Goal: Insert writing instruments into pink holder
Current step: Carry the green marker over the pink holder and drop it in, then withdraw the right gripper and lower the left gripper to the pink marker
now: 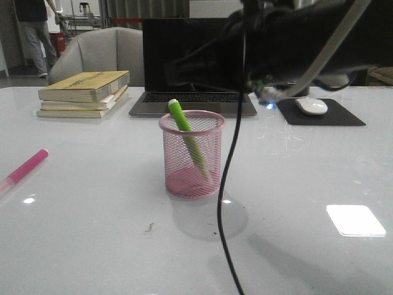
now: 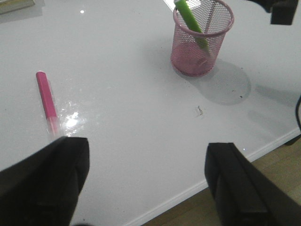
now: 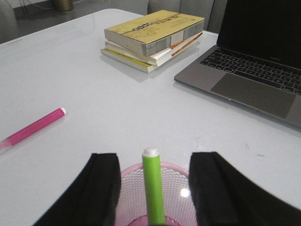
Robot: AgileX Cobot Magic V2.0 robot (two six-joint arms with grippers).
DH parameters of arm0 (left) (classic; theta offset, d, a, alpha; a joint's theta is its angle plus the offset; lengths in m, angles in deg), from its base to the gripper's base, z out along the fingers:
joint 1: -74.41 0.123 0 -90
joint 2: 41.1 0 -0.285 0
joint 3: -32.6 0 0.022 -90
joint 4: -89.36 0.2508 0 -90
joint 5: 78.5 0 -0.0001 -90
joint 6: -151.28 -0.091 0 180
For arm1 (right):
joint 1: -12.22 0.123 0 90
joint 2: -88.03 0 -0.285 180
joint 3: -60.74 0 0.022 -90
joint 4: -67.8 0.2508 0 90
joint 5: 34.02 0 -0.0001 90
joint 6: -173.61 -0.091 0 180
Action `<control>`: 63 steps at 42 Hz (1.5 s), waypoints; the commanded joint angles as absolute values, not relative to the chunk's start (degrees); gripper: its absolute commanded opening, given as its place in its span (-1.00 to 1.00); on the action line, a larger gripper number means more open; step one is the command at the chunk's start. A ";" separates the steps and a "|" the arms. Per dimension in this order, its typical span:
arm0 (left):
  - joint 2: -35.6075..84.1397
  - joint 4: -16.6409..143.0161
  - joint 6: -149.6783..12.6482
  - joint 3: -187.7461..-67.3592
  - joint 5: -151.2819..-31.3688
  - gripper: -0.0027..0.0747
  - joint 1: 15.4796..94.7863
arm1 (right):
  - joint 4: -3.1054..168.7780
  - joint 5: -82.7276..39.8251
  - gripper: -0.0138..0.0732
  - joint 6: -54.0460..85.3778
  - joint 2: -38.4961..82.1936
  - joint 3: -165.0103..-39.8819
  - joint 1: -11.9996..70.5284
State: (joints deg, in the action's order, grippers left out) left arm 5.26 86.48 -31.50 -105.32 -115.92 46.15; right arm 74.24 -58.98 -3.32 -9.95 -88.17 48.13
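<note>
1 marker remains: the magenta-pink marker (image 1: 27, 166) lies flat on the surface (image 1: 92, 233), well left of the pink holder (image 1: 191, 153), its long axis angled toward the books (image 1: 83, 92). Nearer is the left tool (image 2: 146, 181), spread and empty. Above the holder, the right tool (image 3: 153, 188) is opening clear of the leaning lime green marker (image 1: 187, 138).

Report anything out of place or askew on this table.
The magenta marker lies loose on the white table, well apart from the pink holder. The green marker leans tilted inside it. Nothing looks spilled or damaged.
</note>
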 commanded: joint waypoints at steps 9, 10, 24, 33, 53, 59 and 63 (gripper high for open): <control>5.53 85.93 -31.44 -107.03 -110.89 0.52 45.61 | 71.78 -26.58 0.36 -3.40 12.94 -92.07 47.22; 5.53 85.93 -31.44 -107.03 -110.89 0.52 45.61 | 71.79 -24.32 0.36 -3.40 14.16 -92.07 47.03; 5.53 85.93 -31.44 -107.03 -110.89 0.52 45.61 | 71.79 0.69 0.36 -3.40 30.55 -88.87 46.26; 5.53 85.93 -31.44 -107.03 -111.01 0.52 45.61 | 71.79 3.42 0.36 -3.40 37.26 -85.59 46.26; 26.96 86.46 -30.97 -118.71 -118.31 0.52 59.77 | 71.79 4.70 0.36 -3.40 38.25 -85.60 46.26; 38.29 86.46 -30.97 -123.99 -117.89 0.52 64.60 | 71.79 4.70 0.36 -3.40 38.25 -85.60 46.26; 46.05 86.35 -30.97 -128.44 -117.75 0.52 66.54 | 71.79 4.70 0.36 -3.40 38.25 -85.60 46.26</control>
State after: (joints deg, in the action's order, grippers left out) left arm 40.81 86.68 -31.50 -123.11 -120.91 64.92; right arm 72.23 8.15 -3.41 38.10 -83.97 46.42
